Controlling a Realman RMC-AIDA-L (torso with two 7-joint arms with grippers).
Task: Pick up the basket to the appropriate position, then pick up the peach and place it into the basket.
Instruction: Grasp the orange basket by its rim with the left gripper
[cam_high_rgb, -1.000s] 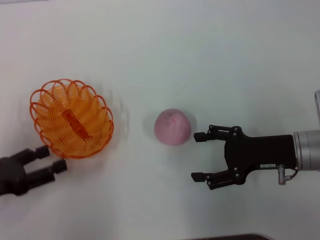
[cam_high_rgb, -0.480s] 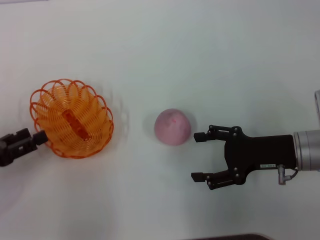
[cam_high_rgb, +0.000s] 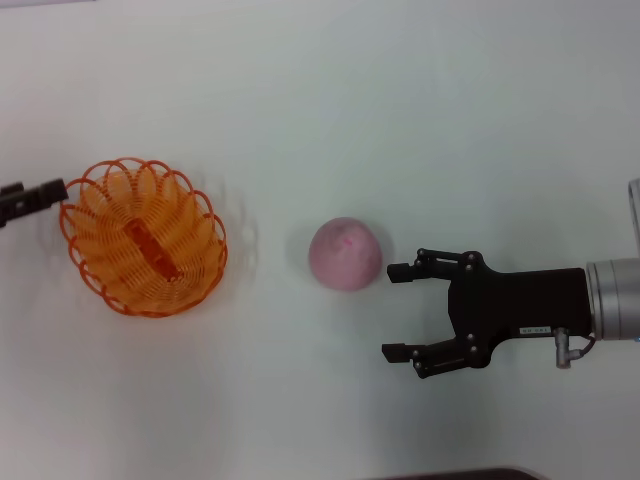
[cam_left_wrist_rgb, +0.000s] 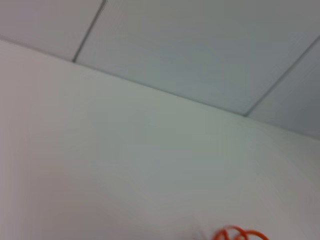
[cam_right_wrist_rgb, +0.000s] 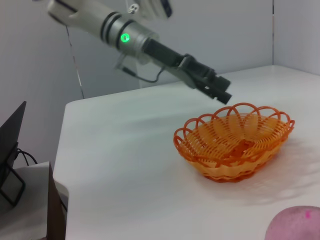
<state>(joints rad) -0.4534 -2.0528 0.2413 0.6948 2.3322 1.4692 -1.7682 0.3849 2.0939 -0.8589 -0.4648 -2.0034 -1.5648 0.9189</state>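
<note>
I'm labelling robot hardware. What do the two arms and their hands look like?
The right hand is matte black with jointed linkage fingers, a small white label, and a silver-grey wrist cylinder. The left hand is also black, on a silver-grey arm with a glowing green light and thin cable.

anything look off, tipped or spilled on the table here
Nothing stands out. The oval orange wire basket sits upright and empty, the round pale pink peach rests apart on the white table, and nothing is spilled or damaged.
</note>
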